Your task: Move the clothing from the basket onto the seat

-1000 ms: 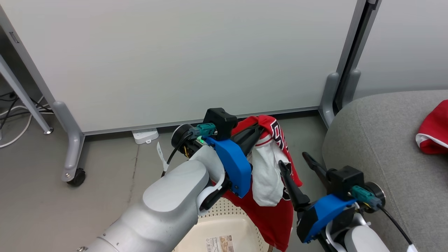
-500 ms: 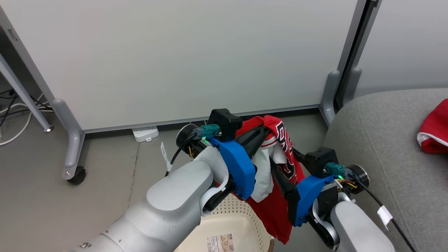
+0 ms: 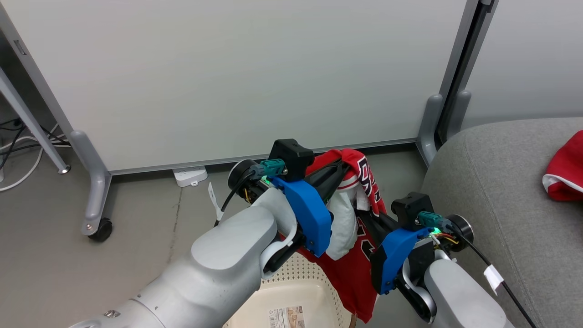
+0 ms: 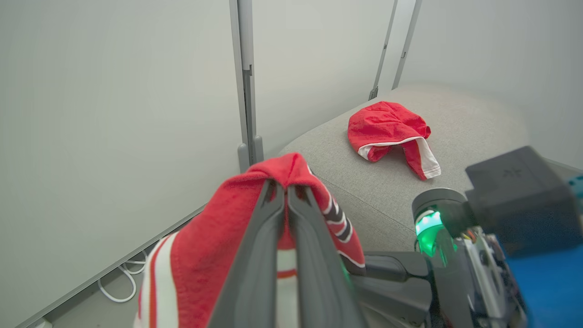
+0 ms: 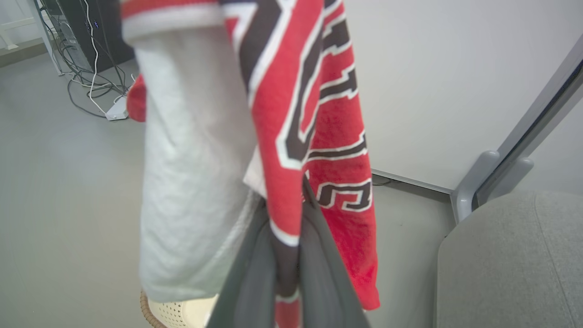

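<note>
Holding the striped jersey point(image 3: 357, 273) aloft with both arms: the left gripper point(image 4: 285, 187) has its two fingers pressed together on a red fold at the garment's top, fabric draped over both sides of the tips. The right gripper point(image 5: 284, 218) is clamped lower down on the same jersey, a red-and-dark edge pinched between its fingers (wrist view shows the cloth running down into the gap). Jersey hangs clear of the seat point(image 3: 492, 191), off that seat's robot-left side, with dark lettering facing the seat and a white inner layer facing away from it. The basket point(image 3: 296, 275) sits further from the seat than the jersey and below it; the lower hem hangs beside the basket wall on the seat-facing side, contact cannot be told. A paper label point(image 3: 287, 316) lies on the basket floor. The plain red garment point(image 4: 387, 127) with white edging lies crumpled on top of the seat, well apart from both grippers. A pale partition panel point(image 3: 227, 77) stands beyond the seat's rounded corner.
</note>
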